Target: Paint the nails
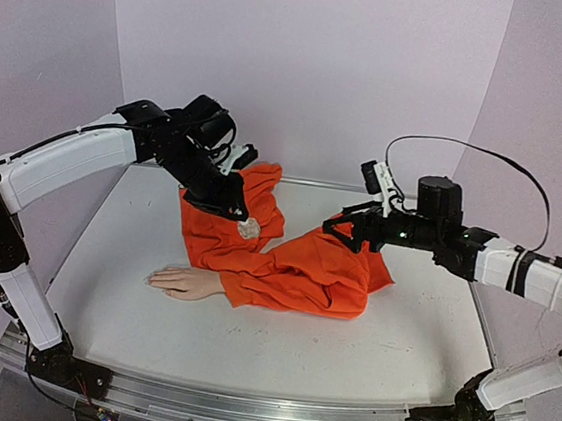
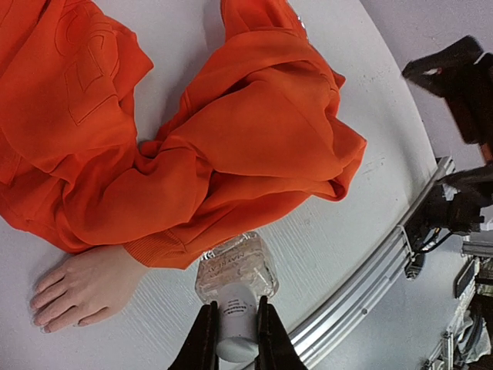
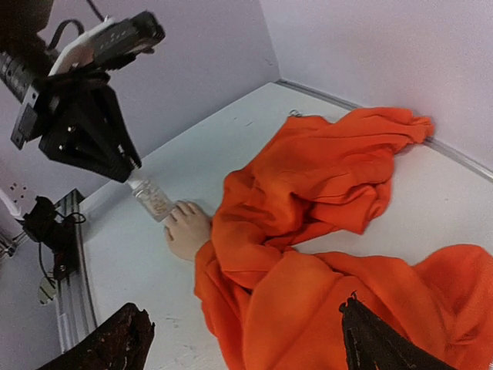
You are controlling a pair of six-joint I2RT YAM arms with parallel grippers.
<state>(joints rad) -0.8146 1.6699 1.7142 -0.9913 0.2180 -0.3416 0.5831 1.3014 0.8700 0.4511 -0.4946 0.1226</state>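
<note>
1. Aluminium rail (image 1: 240,407): runs along the near edge of the white table (image 1: 387,352); both arm bases are bolted to it.
2. Mannequin hand (image 1: 185,282): pale peach, lies flat, palm down, on the near-left part of the table. Fingers point to the robot's left; the wrist sits inside an orange cuff.
3. Nails (image 2: 37,314): at the tips of those fingers, resting on the table surface at the hand's leftmost end. Too small to tell whether any colour is on them.
4. Orange sweatshirt (image 1: 295,267): crumpled in a heap at the centre of the table, 1 sleeve reaching toward the near left and ending at the hand; another fold rises toward the back edge.
5. Left gripper (image 2: 235,335): clamped on the white cap of a clear glass bottle (image 2: 235,266), which hangs below the fingers (image 2: 204,339). In the left wrist view the bottle sits just beside the cuff, to the wrist side of the hand; in the right wrist view it appears close to the fingertips. Apart from the nails; how high it hangs cannot be told.
6. Right gripper (image 1: 345,227): jaws spread wide, nothing between them, poised over the right part of the sweatshirt, well apart from the hand.
7. Lilac walls (image 1: 307,62): enclose the table at the back and both sides.
</note>
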